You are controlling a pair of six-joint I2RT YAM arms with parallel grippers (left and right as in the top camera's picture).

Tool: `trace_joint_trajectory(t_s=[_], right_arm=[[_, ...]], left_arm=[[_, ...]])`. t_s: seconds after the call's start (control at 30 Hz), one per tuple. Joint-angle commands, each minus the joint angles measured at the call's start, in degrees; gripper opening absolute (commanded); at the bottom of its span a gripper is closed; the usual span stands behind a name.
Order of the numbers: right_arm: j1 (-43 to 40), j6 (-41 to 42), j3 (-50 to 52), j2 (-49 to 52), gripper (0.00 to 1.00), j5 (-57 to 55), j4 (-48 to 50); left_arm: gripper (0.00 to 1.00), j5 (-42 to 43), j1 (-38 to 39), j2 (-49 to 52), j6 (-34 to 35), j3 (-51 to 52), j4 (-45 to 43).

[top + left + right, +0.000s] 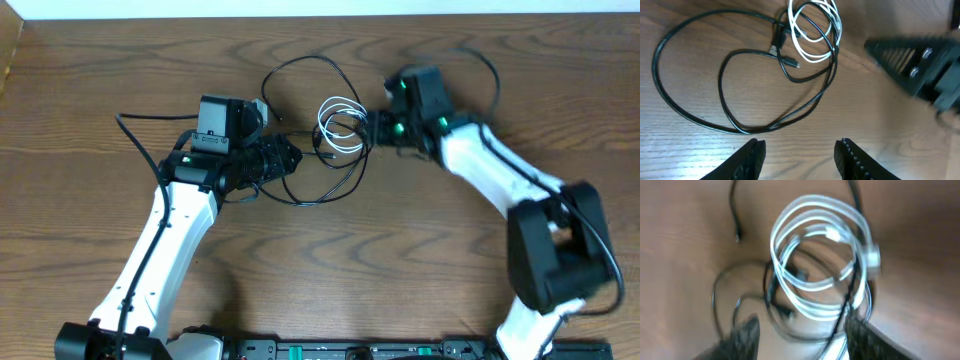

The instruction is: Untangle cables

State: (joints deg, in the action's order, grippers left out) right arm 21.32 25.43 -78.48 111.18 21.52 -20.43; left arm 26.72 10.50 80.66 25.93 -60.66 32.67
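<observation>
The left pincer (800, 147) and right pincer (802, 322) are partly open, gripping nothing. The white cable (810, 201) is lying coiled across the black cable (742, 131).

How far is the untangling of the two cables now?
Done: nothing yet; the white cable lies coiled, interlaced with the black cable. In hand: the right claw is open at the white coil; the left claw is open and empty. Left: separating both cables.

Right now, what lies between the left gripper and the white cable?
Left wrist view: the black cable's loops lie on the table between left gripper and white cable.
</observation>
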Motion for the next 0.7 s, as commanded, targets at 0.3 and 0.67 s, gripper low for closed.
trace_joint_trajectory(t_s=[0.3,0.67], right_arm=[[4.63,-2.54,-34.01,22.95,0.47,-2.54,-8.15],[9.66,5.66,-34.01,30.51,0.44,-7.67,-6.03]], left_arm=[[0.49,-7.93,-2.32,-0.28,2.49,-0.33,5.11],[0.49,-8.00,-5.62,-0.28,2.23,-0.33,9.11]])
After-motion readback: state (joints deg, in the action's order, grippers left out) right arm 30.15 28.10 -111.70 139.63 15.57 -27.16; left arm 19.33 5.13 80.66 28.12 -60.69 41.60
